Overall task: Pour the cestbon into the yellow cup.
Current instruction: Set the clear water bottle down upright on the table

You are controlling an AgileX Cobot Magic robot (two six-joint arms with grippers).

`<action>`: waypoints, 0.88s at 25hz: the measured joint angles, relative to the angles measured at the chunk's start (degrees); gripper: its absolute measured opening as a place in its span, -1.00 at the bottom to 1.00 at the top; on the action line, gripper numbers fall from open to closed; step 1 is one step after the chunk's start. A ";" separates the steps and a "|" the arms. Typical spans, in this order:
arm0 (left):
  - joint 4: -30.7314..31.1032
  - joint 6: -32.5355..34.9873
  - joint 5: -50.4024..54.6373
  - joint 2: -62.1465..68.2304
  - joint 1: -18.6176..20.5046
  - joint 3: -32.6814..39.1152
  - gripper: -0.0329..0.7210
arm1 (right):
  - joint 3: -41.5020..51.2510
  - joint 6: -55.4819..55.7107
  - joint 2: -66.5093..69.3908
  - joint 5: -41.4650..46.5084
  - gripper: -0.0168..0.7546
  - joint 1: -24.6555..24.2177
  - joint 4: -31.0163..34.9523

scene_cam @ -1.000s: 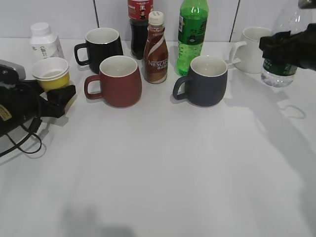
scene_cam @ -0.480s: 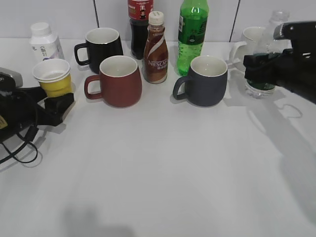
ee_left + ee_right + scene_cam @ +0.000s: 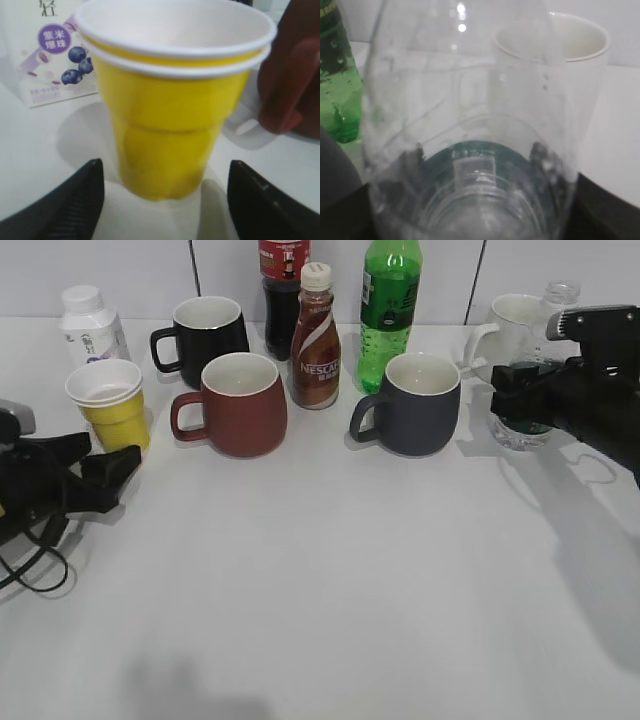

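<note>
Yellow paper forms the cup (image 3: 108,405), which is seen standing upright on the white table (image 3: 330,580) at the far left, just in front of a small white bottle (image 3: 90,325) and beside the red mug (image 3: 238,403). The left pincer (image 3: 105,475) is held apart, its two dark tips lying low on either side of the cup's base without touching it in the left wrist view. The water bottle (image 3: 530,405) stands upright at the far right, near the white mug (image 3: 510,325) and well apart from the cup. The right pincer (image 3: 522,392) is placed around its label band; it is still clamped on the bottle. The pouring is over, it is judged, and the bottle, set back down, is about to be let go. For that to be done well, the bottle should be resting firmly on the table, kept vertical while released, and left clear of the grey mug (image 3: 418,403) and the tall green bottle (image 3: 390,310). The cup is best steadied low down, since light paper is easily tipped or crushed.
</note>
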 joint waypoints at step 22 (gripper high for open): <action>3.65 -5.31 3.57 -18.08 0.00 12.04 0.63 | 9.91 2.14 -3.28 -1.06 0.73 0.00 0.42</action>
